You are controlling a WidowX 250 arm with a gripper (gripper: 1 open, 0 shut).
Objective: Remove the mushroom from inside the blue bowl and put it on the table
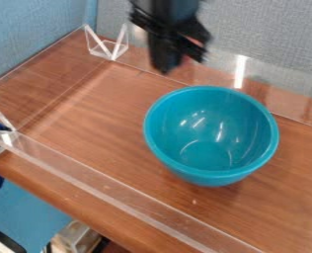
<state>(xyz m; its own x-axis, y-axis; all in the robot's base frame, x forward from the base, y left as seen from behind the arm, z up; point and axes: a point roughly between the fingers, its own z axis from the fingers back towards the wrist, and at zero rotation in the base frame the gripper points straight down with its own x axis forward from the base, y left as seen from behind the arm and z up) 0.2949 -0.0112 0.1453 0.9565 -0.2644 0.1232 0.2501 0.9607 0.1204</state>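
The black robot gripper (166,57) hangs above the reddish-brown wood-grain table (80,109), its fingers pointing down and standing apart. Below it and toward the near right sits the round, glossy turquoise-blue bowl (211,134), whose visible interior looks empty. The small toy mushroom cannot be made out: the fingertips are dark and blurred, so whether it is pinched between them is not certain, though the empty-looking bowl suggests that it is. The main risk from here is a drop. A rounded cap held by a narrow pinch could slip loose during a quick sideways move and fall back into the bowl, or bounce across the tabletop. Just behind the gripper stand the low clear acrylic walls (251,65) along the far edge, and a careless descent there could clip them or leave the mushroom against them. Letting go from too high could send the light toy rolling toward the table's edge.
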